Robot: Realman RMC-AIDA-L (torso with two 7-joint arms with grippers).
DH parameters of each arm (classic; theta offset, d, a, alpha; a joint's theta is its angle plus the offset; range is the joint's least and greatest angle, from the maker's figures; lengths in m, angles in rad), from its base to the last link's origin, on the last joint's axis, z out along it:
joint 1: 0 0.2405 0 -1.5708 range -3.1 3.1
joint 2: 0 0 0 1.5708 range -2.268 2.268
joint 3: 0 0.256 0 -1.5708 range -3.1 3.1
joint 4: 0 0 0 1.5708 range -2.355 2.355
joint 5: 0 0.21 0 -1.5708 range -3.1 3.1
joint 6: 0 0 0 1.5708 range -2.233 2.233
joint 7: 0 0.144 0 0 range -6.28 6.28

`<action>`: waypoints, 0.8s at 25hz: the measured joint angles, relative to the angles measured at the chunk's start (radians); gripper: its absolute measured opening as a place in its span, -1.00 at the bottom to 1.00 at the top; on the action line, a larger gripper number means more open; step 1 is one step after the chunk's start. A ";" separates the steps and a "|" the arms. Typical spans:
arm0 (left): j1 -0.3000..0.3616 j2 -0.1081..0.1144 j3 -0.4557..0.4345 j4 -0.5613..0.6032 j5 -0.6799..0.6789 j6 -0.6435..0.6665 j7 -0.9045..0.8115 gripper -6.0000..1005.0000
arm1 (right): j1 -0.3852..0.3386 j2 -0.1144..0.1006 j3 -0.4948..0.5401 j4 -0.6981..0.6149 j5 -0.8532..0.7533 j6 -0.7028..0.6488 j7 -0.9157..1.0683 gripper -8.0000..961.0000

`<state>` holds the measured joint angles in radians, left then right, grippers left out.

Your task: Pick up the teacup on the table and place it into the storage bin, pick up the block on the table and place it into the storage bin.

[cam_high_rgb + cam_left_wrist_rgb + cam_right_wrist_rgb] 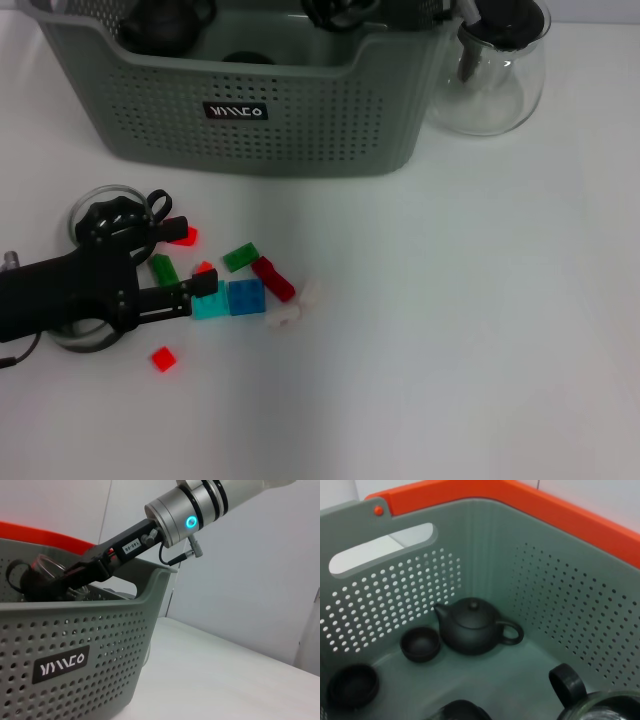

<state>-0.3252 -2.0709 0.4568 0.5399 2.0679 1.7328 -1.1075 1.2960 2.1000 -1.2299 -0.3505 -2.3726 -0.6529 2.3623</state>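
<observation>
White table [480, 330] holds loose blocks. Left gripper [190, 262] sits low and open, with a teal block [210, 303] below one finger. Right gripper [55, 582] is in the bin [250, 130]; cannot tell its jaws.

Your head cam looks down from high up; left wrist cam sits low, close to the storage bin [75, 655]; right wrist cam peers inside it

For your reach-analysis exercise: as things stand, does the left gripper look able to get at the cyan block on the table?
Probably yes. The left gripper sits low over the table with its fingertip a little above the cyan block; only small loose blocks and glassware lie nearby, nothing stands between.
</observation>
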 joint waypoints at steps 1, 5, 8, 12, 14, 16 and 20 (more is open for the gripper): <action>0.000 0.000 0.000 0.000 0.000 0.000 0.000 0.61 | 0.001 0.000 0.000 0.001 0.000 -0.001 0.003 -0.65; 0.000 0.000 0.000 0.000 0.000 0.000 0.000 0.61 | 0.000 0.000 0.000 0.002 0.002 -0.003 0.006 -0.63; 0.000 0.000 0.000 0.000 0.000 0.000 0.000 0.60 | -0.001 0.000 0.000 0.003 0.003 -0.004 0.008 -0.62; 0.000 0.000 -0.003 0.000 0.000 0.000 0.000 0.60 | -0.008 0.000 0.010 -0.012 0.011 -0.009 0.007 -0.42; 0.002 0.000 -0.004 0.000 0.000 0.001 0.000 0.60 | -0.031 -0.001 0.014 -0.056 0.037 -0.029 0.002 -0.22; 0.005 0.000 -0.004 0.000 0.000 0.001 0.000 0.60 | -0.090 -0.006 0.021 -0.165 0.103 -0.079 -0.023 -0.09; 0.006 0.002 -0.005 0.000 0.000 0.001 0.000 0.60 | -0.308 -0.004 0.084 -0.496 0.430 -0.238 -0.245 0.07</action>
<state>-0.3188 -2.0692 0.4516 0.5400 2.0676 1.7333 -1.1075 0.9877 2.0960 -1.1458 -0.8462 -1.9430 -0.8910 2.1177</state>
